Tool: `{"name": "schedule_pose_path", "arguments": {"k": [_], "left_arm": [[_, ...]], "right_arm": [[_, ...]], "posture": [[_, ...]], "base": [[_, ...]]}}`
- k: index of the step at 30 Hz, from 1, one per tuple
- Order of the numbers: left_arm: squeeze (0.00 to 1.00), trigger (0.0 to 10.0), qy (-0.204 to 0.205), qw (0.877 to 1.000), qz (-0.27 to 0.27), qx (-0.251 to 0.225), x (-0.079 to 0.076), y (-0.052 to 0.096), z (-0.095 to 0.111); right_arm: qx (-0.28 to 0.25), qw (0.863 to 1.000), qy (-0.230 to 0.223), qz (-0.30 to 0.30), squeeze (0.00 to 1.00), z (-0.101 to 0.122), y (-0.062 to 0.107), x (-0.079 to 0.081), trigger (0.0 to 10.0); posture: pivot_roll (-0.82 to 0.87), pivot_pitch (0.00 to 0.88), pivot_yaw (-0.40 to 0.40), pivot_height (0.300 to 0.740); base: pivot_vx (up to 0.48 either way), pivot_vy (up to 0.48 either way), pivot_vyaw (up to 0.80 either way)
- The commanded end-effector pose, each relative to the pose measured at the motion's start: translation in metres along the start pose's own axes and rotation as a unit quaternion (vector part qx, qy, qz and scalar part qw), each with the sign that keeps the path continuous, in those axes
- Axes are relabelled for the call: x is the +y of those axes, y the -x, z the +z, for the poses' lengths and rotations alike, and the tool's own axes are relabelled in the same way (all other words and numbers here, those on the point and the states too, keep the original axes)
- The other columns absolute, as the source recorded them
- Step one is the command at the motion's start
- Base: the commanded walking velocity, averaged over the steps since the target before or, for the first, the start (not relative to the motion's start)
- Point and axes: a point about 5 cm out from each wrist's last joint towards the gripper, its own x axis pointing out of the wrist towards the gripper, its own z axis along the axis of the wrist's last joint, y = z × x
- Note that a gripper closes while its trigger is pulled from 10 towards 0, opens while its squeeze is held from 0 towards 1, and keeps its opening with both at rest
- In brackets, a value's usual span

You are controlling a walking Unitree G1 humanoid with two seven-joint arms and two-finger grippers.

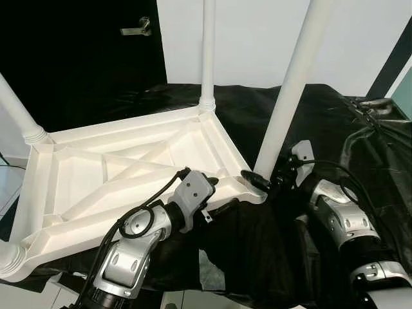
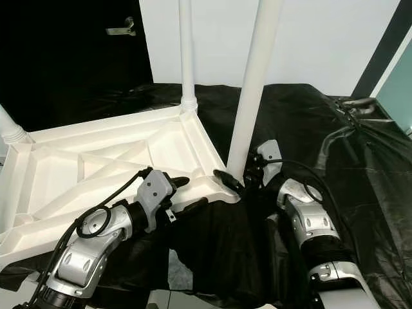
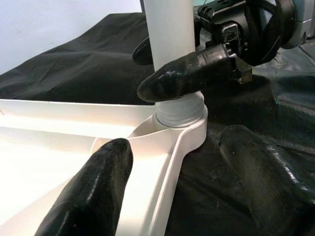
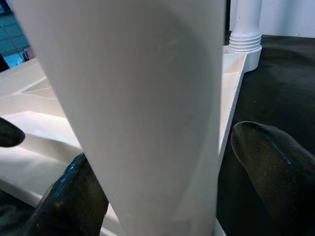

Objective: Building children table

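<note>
The right gripper [image 1: 261, 182] is open around the white leg [image 1: 293, 90] at the upturned tabletop's [image 1: 122, 174] four-o'clock corner, while the left gripper [image 3: 172, 196] straddles its rim, fingers apart.

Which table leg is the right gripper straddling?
The near-right leg, in the tabletop's corner nearest the robot's right; the right gripper's fingers straddle its base.

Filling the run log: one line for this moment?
right hand: around near table leg base | left hand: open at tabletop rim | tabletop upside down

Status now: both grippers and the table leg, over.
Right gripper open around near leg at its base. Left gripper open astride tabletop rim. Nothing blocking.
</note>
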Motion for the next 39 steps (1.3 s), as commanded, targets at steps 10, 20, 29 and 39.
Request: {"name": "schedule_pose_path", "arguments": {"k": [10,20,29,39], "left_arm": [[0.0,10.0,-0.005,1.0,0.021,0.001,0.003,-0.001,0.0],[0.0,10.0,-0.005,1.0,0.022,0.001,0.003,-0.001,0.0],[0.0,10.0,-0.006,1.0,0.022,0.0,0.004,-0.002,0.0],[0.0,10.0,-0.006,1.0,0.024,-0.002,0.004,-0.002,0.001]], "right_arm": [[-0.008,1.0,-0.016,-0.007,0.0,0.003,0.0,-0.002,10.0],[-0.007,1.0,-0.013,-0.007,0.0,0.003,-0.002,-0.002,10.0],[0.016,0.997,0.078,-0.016,0.0,0.008,-0.002,-0.007,10.0],[-0.028,0.998,-0.043,-0.038,0.0,0.011,-0.006,-0.009,10.0]], "posture": [[0.07,0.0,-0.01,0.74],[0.07,0.0,-0.01,0.74],[0.07,0.0,-0.013,0.74],[0.07,0.0,-0.013,0.74]], "base": [[0.0,0.0,0.0],[0.0,0.0,0.0],[0.0,0.0,0.0],[0.0,0.0,0.0]]}}
